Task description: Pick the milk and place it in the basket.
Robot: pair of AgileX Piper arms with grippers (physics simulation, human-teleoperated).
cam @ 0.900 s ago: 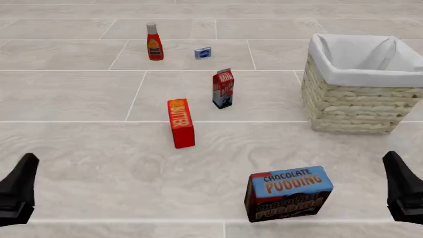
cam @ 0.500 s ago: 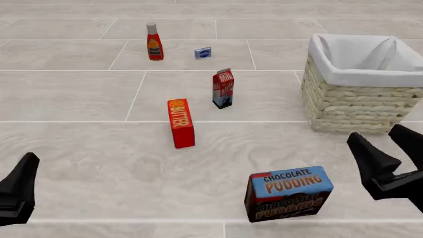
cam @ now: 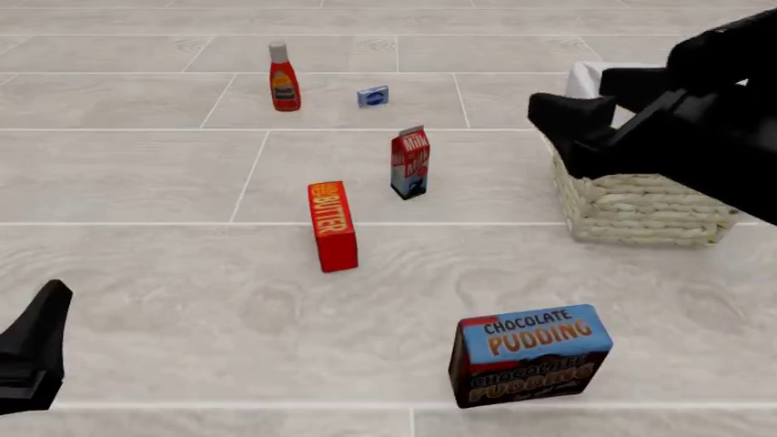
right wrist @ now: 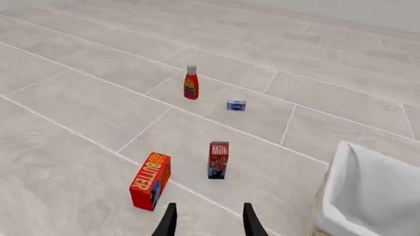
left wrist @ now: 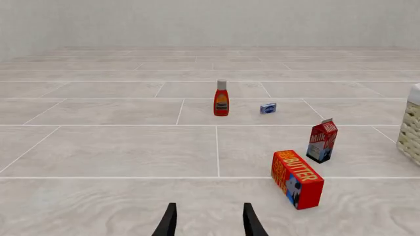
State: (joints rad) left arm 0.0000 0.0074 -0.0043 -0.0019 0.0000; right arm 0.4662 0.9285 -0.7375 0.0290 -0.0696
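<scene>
Right gripper (cam: 570, 118) spread wide, empty, above the basket (cam: 643, 205); risks toppling the upright milk carton (cam: 410, 164) on a skewed approach.

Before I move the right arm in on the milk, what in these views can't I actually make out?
- Basket: front view, the right arm covers its rim and inside; cut by the frame edge in both wrist views.
- Small blue item: too small to identify anywhere.
- Left pincer: front view, cut off by the frame edge.
- Chocolate pudding box: absent from both wrist views.
</scene>
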